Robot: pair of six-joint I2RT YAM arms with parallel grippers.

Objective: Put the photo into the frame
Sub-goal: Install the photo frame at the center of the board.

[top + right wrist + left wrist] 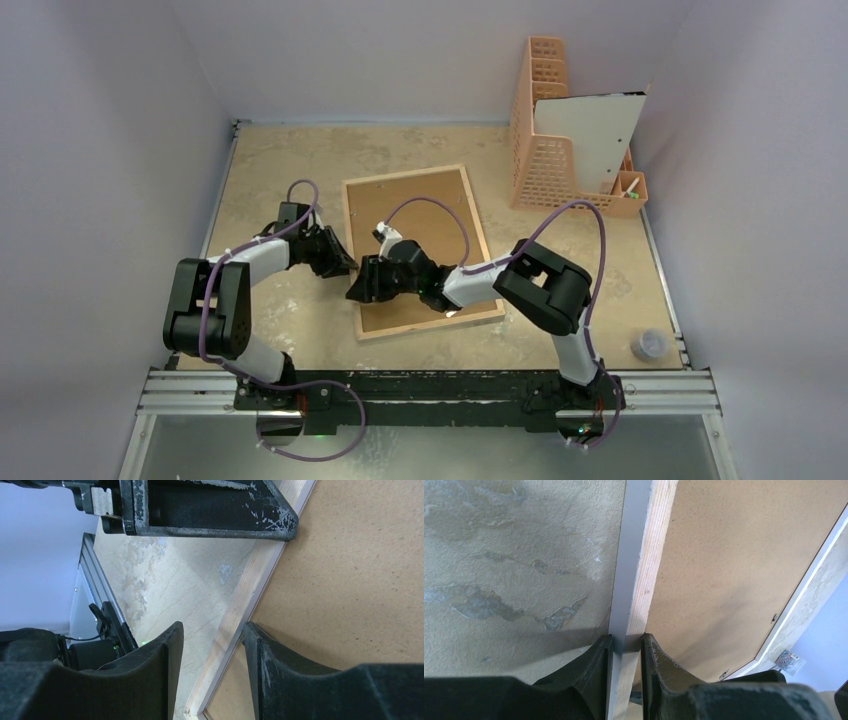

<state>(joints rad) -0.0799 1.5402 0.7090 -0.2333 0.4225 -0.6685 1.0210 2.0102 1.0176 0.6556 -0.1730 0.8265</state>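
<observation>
Both arms are bent inward over the table [280,170], and their wrists are placed close together at the left edge of the frame [402,176], which is laid face down mid-table with the brown backing board [420,215] inside its rim. Bare table surface is seen outside this edge. The left gripper [626,640] is closed on the wooden rim, while the right gripper [212,630] is seen open, one finger on each side of that rim, near the corner.
</observation>
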